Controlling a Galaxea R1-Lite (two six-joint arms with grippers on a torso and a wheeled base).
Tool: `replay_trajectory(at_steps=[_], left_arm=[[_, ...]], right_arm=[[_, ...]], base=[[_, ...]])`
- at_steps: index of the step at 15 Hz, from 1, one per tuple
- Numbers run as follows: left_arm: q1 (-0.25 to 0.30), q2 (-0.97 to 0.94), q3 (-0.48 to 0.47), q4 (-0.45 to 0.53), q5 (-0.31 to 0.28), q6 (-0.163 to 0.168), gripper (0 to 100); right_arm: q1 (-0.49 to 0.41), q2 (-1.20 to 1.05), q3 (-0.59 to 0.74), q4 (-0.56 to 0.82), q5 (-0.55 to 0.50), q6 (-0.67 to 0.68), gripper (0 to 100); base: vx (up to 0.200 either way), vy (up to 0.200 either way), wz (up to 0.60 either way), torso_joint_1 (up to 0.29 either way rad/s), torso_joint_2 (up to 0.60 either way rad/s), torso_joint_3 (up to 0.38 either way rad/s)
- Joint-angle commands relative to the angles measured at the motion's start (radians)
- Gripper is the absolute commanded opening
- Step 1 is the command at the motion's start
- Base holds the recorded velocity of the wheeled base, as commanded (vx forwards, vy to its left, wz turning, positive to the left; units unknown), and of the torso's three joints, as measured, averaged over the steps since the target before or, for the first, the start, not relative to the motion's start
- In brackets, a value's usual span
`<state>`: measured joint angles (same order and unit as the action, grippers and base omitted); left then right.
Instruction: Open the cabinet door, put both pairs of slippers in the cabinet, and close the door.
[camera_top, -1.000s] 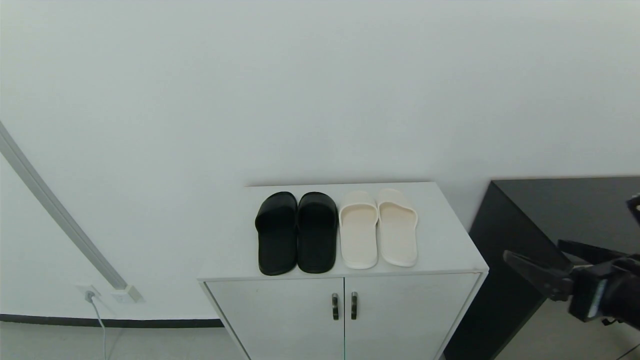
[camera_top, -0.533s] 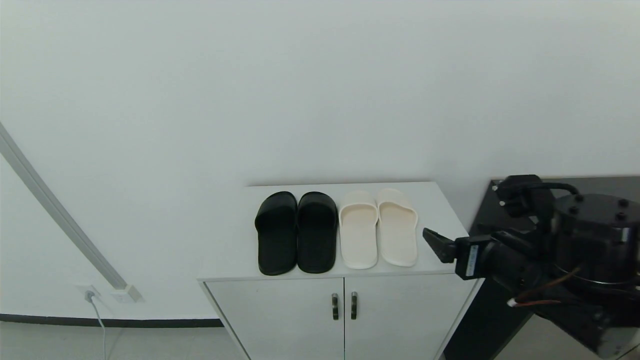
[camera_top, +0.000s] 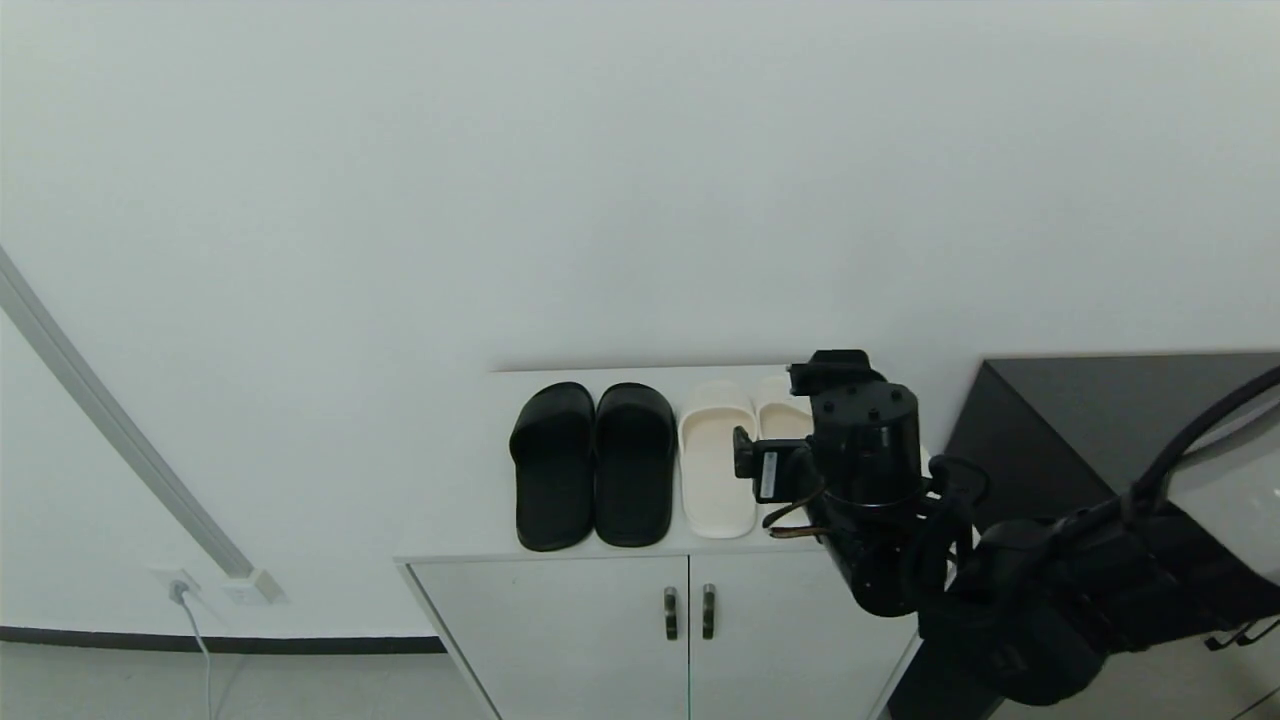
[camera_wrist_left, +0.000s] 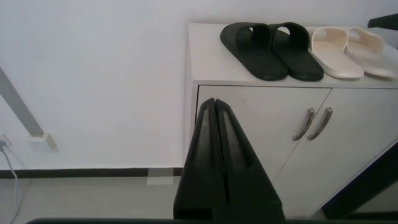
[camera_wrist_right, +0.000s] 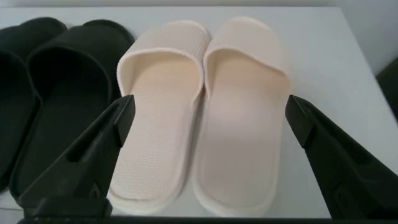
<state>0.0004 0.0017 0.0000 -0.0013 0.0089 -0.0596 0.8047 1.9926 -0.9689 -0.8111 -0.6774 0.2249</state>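
Note:
The white cabinet (camera_top: 470, 520) has both doors shut, with two dark handles (camera_top: 688, 612) at the middle seam. On its top lie a black pair of slippers (camera_top: 592, 465) and, to their right, a cream pair (camera_top: 712, 470), toes toward the wall. My right arm (camera_top: 865, 470) hangs over the cream pair and hides most of the right-hand one. My right gripper (camera_wrist_right: 209, 106) stands wide open above the cream slippers (camera_wrist_right: 205, 118), one finger on each side, apart from them. My left gripper (camera_wrist_left: 215, 109) is shut and empty, low in front of the cabinet's left door (camera_wrist_left: 261, 130).
A black table (camera_top: 1100, 410) stands right beside the cabinet. On the wall at lower left are a socket with a plugged cable (camera_top: 180, 592) and a slanted grey conduit (camera_top: 100, 405). Bare floor lies in front of the cabinet.
My right arm has swung in from the right, leftward and down, to above the cream slippers. The slippers and doors have not moved.

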Motion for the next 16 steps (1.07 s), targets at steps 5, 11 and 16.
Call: replay_trajectory(at_steps=[5, 11, 16], left_arm=[[0.0, 0.001, 0.0, 0.0, -0.001, -0.002, 0], [0.0, 0.001, 0.0, 0.0, -0.001, -0.002, 0], [0.001, 0.001, -0.002, 0.0, -0.001, -0.002, 0]], right_arm=[[-0.033, 0.143, -0.094, 0.03, 0.055, -0.001, 100], [-0.093, 0.256, -0.228, 0.032, 0.099, -0.002, 100], [-0.125, 0.334, -0.356, 0.046, 0.101, -0.021, 100]], base=[[0.0, 0.0, 0.0, 0.0, 0.0, 0.0], [0.0, 0.0, 0.0, 0.0, 0.0, 0.0], [0.0, 0.0, 0.0, 0.0, 0.0, 0.0]])
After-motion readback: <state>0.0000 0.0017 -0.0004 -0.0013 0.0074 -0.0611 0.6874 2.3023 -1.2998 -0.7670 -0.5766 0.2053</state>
